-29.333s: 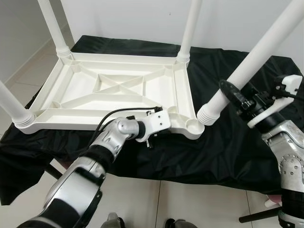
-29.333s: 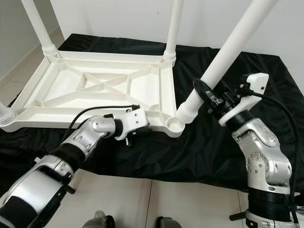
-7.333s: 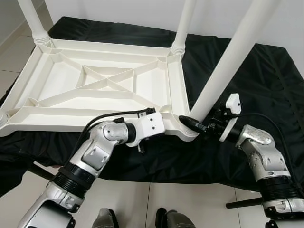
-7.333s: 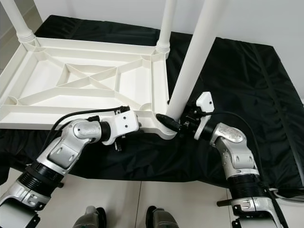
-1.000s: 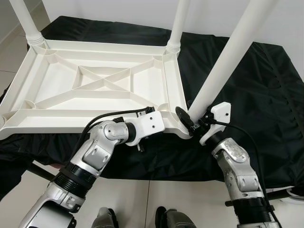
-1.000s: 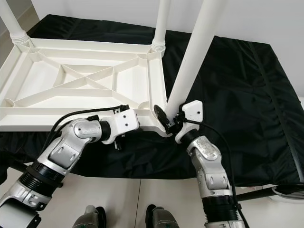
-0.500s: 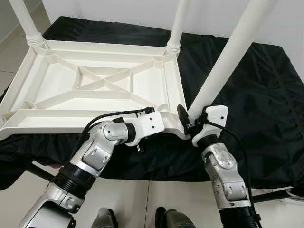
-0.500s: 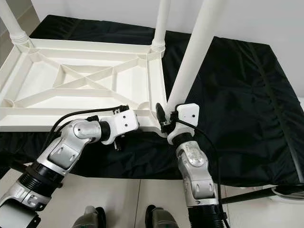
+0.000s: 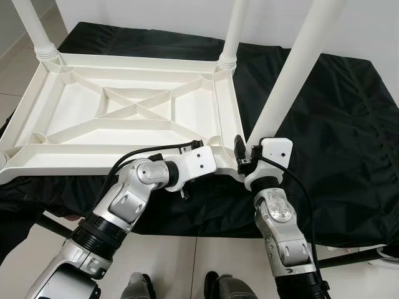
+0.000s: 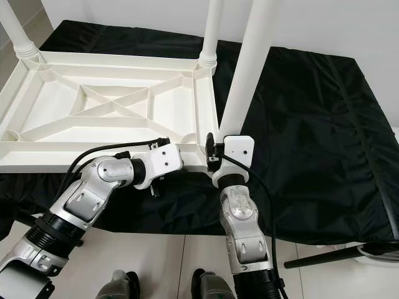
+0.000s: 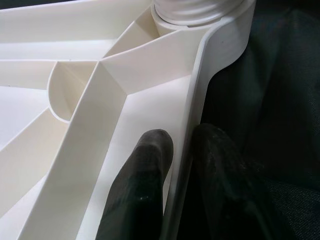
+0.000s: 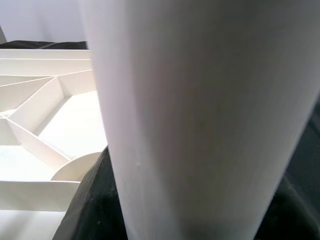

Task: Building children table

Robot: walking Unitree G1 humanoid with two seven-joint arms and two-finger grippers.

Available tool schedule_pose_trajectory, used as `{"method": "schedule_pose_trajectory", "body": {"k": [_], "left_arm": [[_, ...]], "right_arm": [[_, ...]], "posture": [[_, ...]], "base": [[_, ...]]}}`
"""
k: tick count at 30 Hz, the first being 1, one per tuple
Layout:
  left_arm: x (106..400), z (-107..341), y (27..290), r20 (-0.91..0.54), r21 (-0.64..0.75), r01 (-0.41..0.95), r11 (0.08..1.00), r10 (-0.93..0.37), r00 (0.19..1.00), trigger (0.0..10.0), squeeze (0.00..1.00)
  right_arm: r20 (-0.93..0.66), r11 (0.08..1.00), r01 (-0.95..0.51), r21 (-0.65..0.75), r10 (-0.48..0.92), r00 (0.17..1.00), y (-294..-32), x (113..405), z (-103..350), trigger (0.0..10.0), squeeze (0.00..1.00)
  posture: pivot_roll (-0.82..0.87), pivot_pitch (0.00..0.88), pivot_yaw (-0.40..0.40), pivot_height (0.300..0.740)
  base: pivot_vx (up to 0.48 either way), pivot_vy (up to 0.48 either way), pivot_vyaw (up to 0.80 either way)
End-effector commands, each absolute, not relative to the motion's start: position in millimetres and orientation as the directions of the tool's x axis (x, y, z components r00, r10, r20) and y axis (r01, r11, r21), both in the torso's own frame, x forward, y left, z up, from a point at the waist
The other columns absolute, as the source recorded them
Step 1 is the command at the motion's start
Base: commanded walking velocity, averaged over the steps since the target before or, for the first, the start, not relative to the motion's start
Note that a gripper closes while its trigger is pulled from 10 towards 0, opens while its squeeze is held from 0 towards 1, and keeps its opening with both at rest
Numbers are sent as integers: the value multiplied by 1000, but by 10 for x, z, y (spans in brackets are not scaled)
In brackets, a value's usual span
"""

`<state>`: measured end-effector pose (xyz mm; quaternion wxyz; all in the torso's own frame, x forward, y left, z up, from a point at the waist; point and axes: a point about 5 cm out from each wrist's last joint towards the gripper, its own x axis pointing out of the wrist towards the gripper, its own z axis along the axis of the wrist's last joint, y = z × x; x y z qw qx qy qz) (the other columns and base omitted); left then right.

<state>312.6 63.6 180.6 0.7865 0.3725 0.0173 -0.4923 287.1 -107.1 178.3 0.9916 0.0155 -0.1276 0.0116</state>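
The upturned white tabletop (image 9: pixel 131 115) lies on black cloth (image 9: pixel 336 118). The left gripper (image 11: pixel 180 165) pinches its near rim. The right gripper (image 9: pixel 244 156) clasps the near-right leg (image 9: pixel 283 87) just above its corner socket

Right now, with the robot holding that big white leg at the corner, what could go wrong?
The leg stands about straight like the far leg, but it might jam or thread crooked in the corner socket. The right gripper holds it only near the bottom, so the long top could swing and slip. The left gripper pinches just the thin rim of the tabletop, so a hard push might slide the tabletop on the black cloth.
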Motion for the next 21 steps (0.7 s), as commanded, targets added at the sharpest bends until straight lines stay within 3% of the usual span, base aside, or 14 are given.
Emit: {"method": "schedule_pose_trajectory", "body": {"k": [1,9,10,21], "left_arm": [[3100,1907,592,-341,617,746,250,-769,540,10000,0],[3107,1913,596,-341,619,745,250,-769,541,10000,0],[3109,1915,597,-341,619,745,250,-769,541,10000,0],[3113,1919,599,-341,620,744,250,-768,542,10000,0]], "right_arm": [[163,998,55,44,-61,985,-1081,2860,1620,10000,0],[159,996,73,55,-81,984,-1098,2864,1622,10000,0],[161,996,63,65,-73,984,-1085,2861,1627,10000,1000],[190,998,-4,69,-9,982,-1133,2885,1664,10000,1000]], "posture": [[-26,174,-80,740],[-26,173,-77,740],[-27,173,-76,740],[-27,173,-76,740]], "base": [[0,0,0],[0,0,0],[0,0,0],[0,0,0]]}}
